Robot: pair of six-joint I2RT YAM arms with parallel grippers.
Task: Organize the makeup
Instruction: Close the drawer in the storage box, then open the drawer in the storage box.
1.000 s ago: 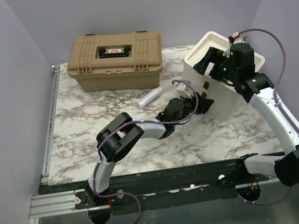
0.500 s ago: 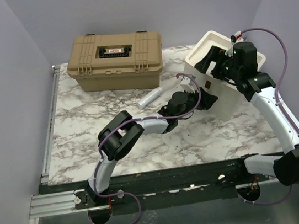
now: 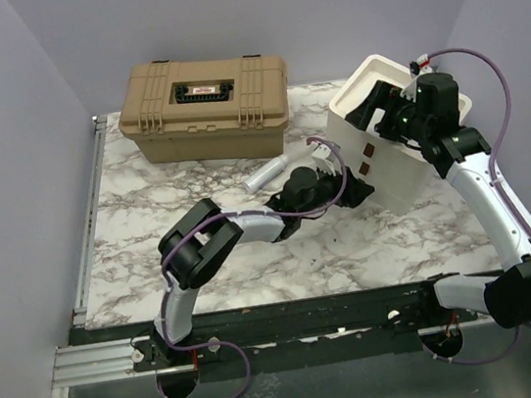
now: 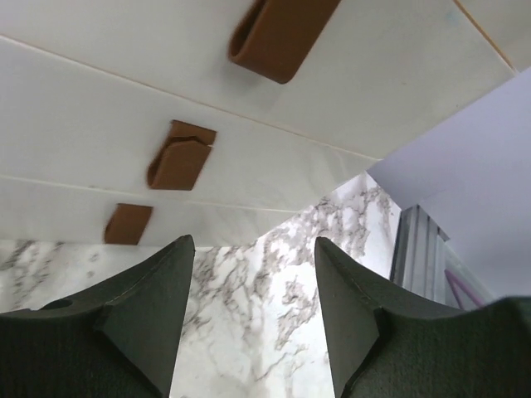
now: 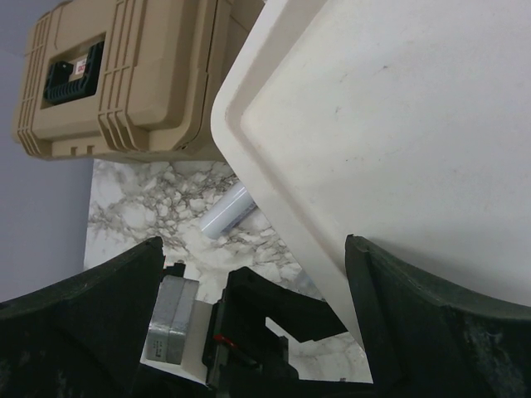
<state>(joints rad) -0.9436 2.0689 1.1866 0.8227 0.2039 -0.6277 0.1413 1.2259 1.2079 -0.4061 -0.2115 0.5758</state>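
Of the makeup, only a pale lavender tube [image 3: 269, 172] shows, lying on the marble table between the tan case and the white drawer box [image 3: 394, 166]. In the right wrist view the tube [image 5: 227, 210] peeks out beside the box's rim [image 5: 274, 199]. My left gripper [image 3: 361, 190] is low at the box's front and open, nothing between its fingers. In its own view the left gripper [image 4: 253, 249] faces the drawer fronts and their brown handles [image 4: 178, 157]. My right gripper [image 3: 378, 104] hangs open over the box's top edge; the right gripper [image 5: 253, 249] straddles the rim without holding it.
A big tan latched case [image 3: 203, 106] stands at the back left, also seen in the right wrist view as the tan case [image 5: 124, 75]. A metal rail [image 3: 90, 219] runs along the table's left edge. Lilac walls close in on three sides.
My left arm's elbow has swung left and its gripper has drawn back a little from the drawer fronts, its jaws slightly wider. The right gripper has barely moved.
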